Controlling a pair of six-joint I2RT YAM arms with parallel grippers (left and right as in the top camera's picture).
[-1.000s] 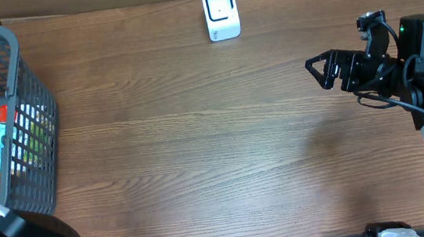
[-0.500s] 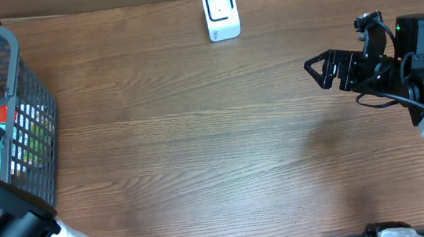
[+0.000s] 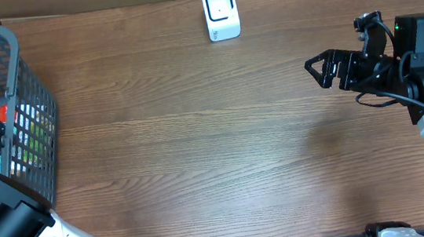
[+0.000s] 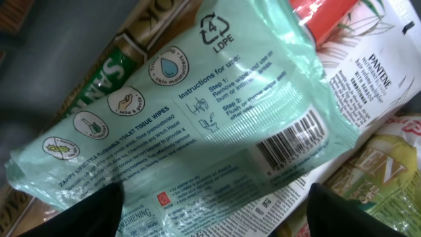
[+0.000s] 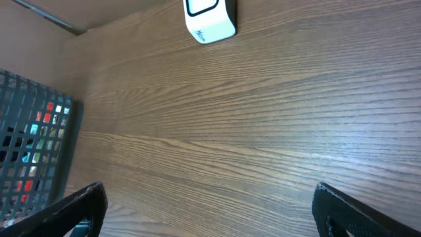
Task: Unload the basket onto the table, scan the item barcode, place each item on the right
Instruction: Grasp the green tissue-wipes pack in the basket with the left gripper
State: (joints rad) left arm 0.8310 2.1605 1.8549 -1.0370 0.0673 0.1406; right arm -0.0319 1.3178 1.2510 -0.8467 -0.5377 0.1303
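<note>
1. Your left jaws are spread wide, hanging close over the packets in the basket and pinching nothing.
2. Directly under them in the basket lies a green wipes pack on top of the other packets, with its barcode facing up.
3. Your right jaws are also spread and hold nothing, above the desk and well apart from the basket.
4. Your scanner stands at the desk's back edge, well apart from the basket.

Even soft light; left-wrist close-up partly shadowed.
</note>
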